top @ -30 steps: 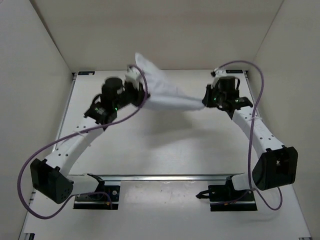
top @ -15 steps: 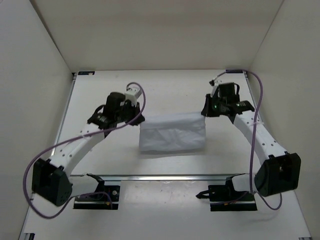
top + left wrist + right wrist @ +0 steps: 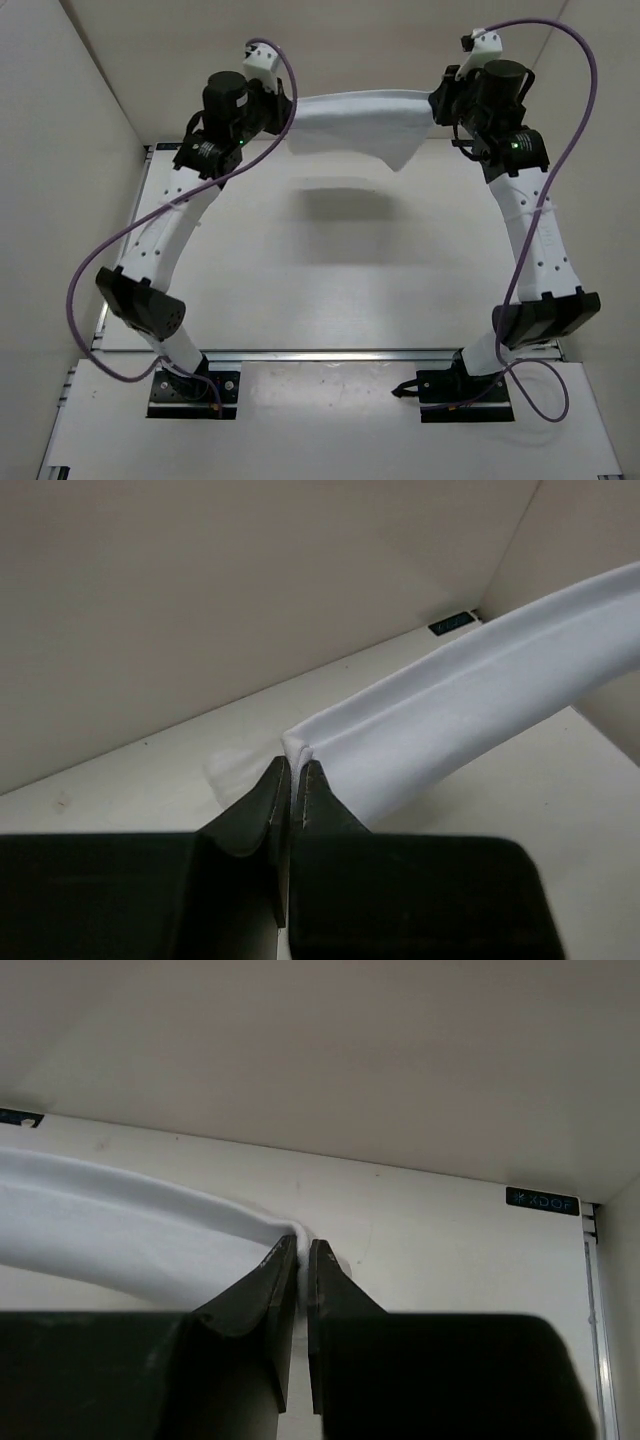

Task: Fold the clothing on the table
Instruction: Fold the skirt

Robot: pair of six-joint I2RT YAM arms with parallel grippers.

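Note:
The clothing (image 3: 360,122), plain white fabric, hangs stretched between my two grippers high above the table (image 3: 330,290), with one corner drooping near the right end. My left gripper (image 3: 286,108) is shut on its left end. The left wrist view shows a folded edge pinched between the fingertips (image 3: 297,772), and the clothing (image 3: 470,715) runs off to the upper right. My right gripper (image 3: 438,106) is shut on the right end. In the right wrist view the clothing (image 3: 120,1225) leaves its gripper (image 3: 303,1247) to the left. The cloth's shadow (image 3: 335,200) lies on the table.
Off-white enclosure walls (image 3: 70,120) close in the left, back and right sides. A metal rail (image 3: 330,355) runs along the near edge by the arm bases. Purple cables (image 3: 110,260) loop beside both arms. A black bracket (image 3: 543,1201) marks the back corner.
Both arms have risen and swung toward the back wall. The clothing, hanging low over the table half a second ago, is now lifted high and pulled out wide between the grippers.

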